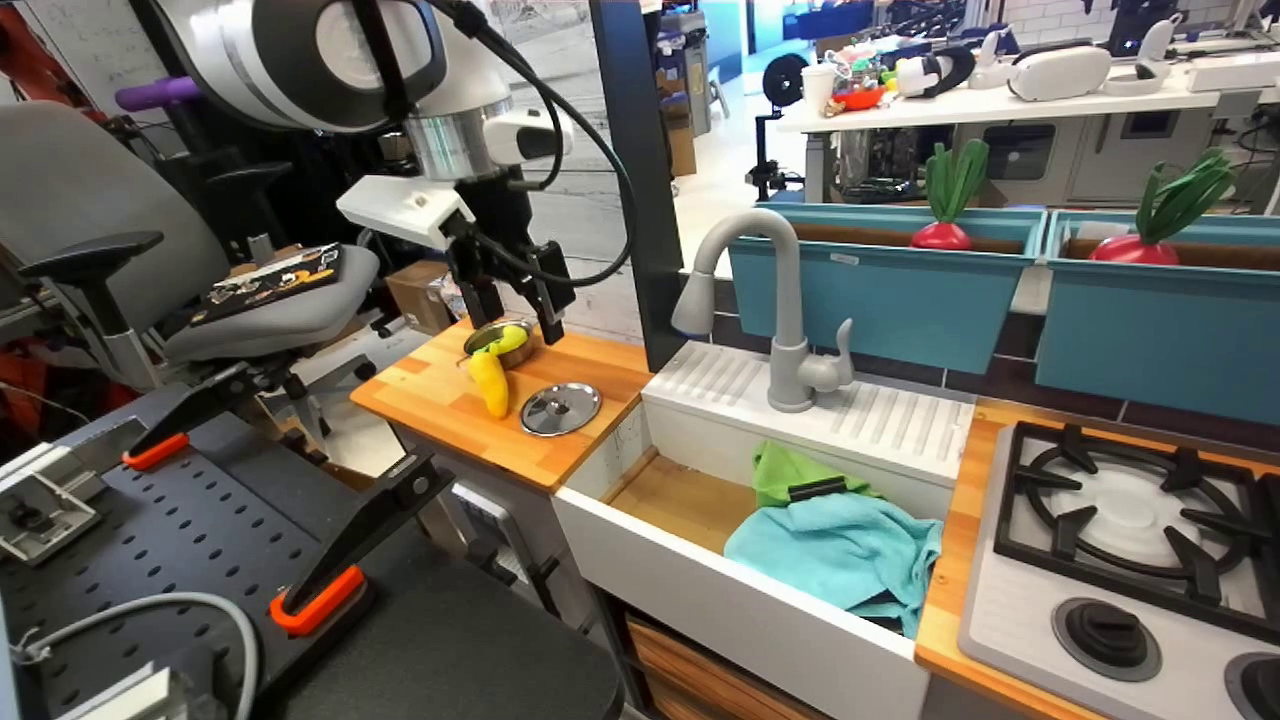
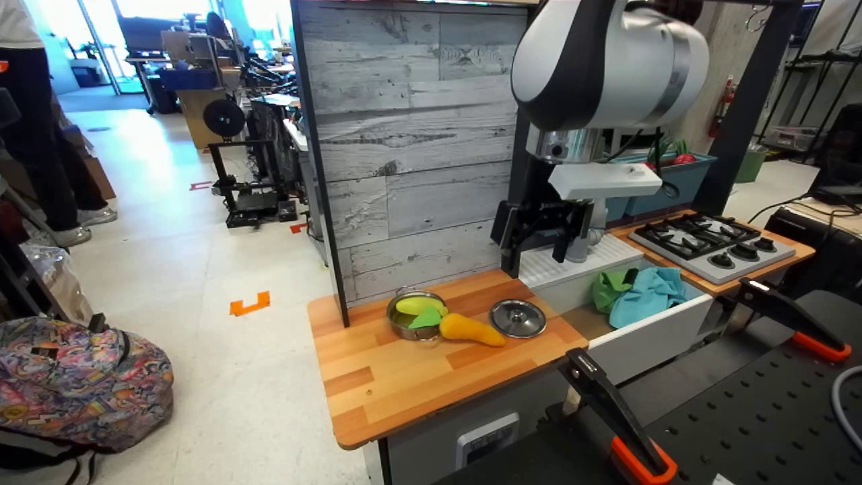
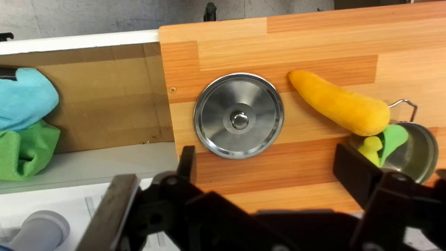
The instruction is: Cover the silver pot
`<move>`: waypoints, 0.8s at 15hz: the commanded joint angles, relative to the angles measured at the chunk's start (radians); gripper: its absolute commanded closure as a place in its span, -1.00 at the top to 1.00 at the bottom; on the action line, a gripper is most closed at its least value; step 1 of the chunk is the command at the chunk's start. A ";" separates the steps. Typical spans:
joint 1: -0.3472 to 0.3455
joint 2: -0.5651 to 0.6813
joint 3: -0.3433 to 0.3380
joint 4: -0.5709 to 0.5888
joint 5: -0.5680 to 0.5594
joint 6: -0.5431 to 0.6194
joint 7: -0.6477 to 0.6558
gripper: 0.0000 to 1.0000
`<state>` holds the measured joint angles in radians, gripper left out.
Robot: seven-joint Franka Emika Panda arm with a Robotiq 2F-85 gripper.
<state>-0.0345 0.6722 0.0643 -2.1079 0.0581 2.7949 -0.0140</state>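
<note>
Jaws spread apart, lid (image 3: pixel 226 115) clear of pot (image 3: pixel 418 146), patterned backpack (image 2: pixel 87 384) only in an exterior view

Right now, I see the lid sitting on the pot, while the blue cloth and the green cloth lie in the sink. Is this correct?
Not quite: the lid lies on the wooden counter, apart from the pot, as the wrist view shows. The blue cloth and the green cloth do lie in the sink.
</note>
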 commanded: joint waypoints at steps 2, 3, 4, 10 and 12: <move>-0.054 0.122 0.040 0.107 0.040 0.011 -0.037 1.00; -0.056 0.140 0.040 0.122 0.040 0.007 -0.034 1.00; -0.051 0.161 0.036 0.139 0.036 0.012 -0.029 1.00; -0.021 0.260 0.014 0.218 0.016 -0.002 -0.010 1.00; -0.012 0.287 0.007 0.240 0.013 -0.011 -0.004 1.00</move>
<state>-0.0641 0.9084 0.0822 -1.9243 0.0744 2.7948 -0.0215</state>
